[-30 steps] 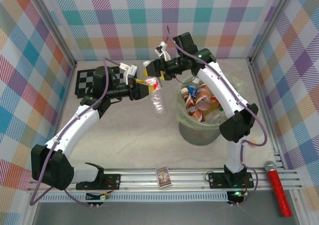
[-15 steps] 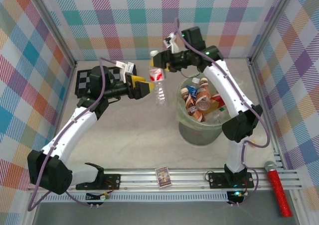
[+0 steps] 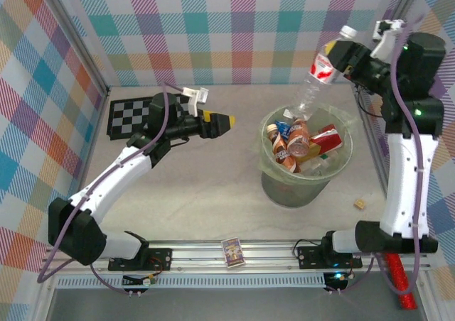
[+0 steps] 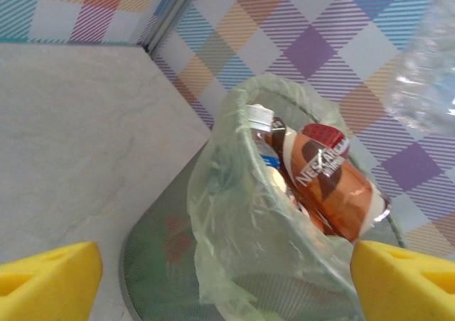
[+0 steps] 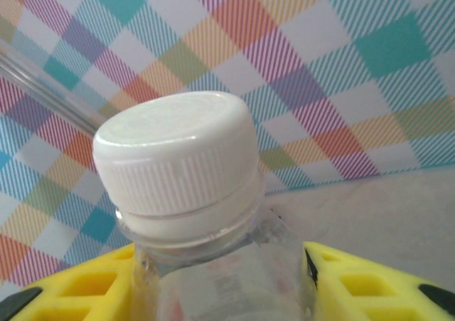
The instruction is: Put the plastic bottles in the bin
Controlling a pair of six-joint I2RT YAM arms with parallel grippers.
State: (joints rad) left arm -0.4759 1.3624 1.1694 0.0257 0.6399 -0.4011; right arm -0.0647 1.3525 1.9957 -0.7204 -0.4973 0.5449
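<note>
My right gripper (image 3: 340, 55) is raised at the upper right, shut on the neck of a clear plastic bottle (image 3: 318, 76) with a red-white label. The bottle hangs tilted, its base over the far rim of the bin (image 3: 298, 187). In the right wrist view, yellow fingers (image 5: 370, 292) flank the neck below the white cap (image 5: 178, 158). The pale green bin holds several bottles, among them an orange-brown one (image 3: 295, 140). Left of the bin, my left gripper (image 3: 222, 122) is open and empty. It faces the liner rim (image 4: 234, 158) and an orange-brown bottle (image 4: 327, 186).
A checkerboard mat (image 3: 131, 115) lies at the back left. A small picture card box (image 3: 233, 251) sits on the front rail, and a red glittery stick (image 3: 400, 282) lies at the front right. A small tan piece (image 3: 360, 204) lies right of the bin. Plaid walls enclose the table.
The left gripper let go of the clear bottle and opened. The right arm carried the bottle up and to the right, from left of the bin to above its far rim.
</note>
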